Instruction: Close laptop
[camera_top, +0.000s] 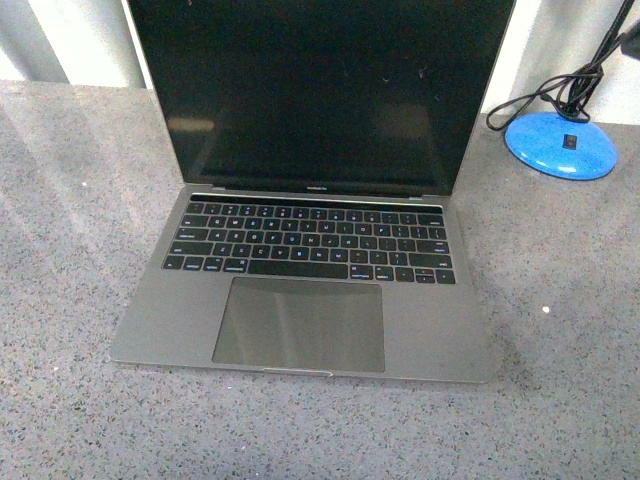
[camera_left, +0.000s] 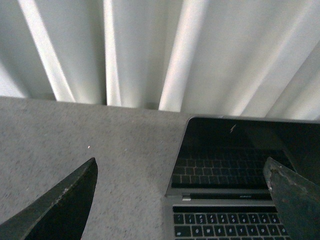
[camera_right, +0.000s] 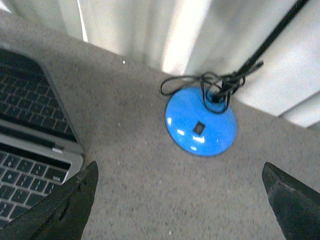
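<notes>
The open laptop (camera_left: 225, 150) sits just ahead of the released left pincer (camera_left: 180, 170). A blue lamp base (camera_right: 201, 122) lies ahead of the released right pincer (camera_right: 180, 167).

Front view looks down on the laptop (camera_top: 310, 240); both wrist views flank it, facing the curtain (camera_left: 150, 50).

Left gripper (camera_left: 180, 161): dark fingers (camera_left: 65, 205) spread wide, raised above the desk (camera_left: 100, 130), pointing to its far edge.
Right gripper (camera_right: 179, 165): fingers (camera_right: 292, 200) spread wide, raised above desk, pointing toward its far right corner.
</notes>
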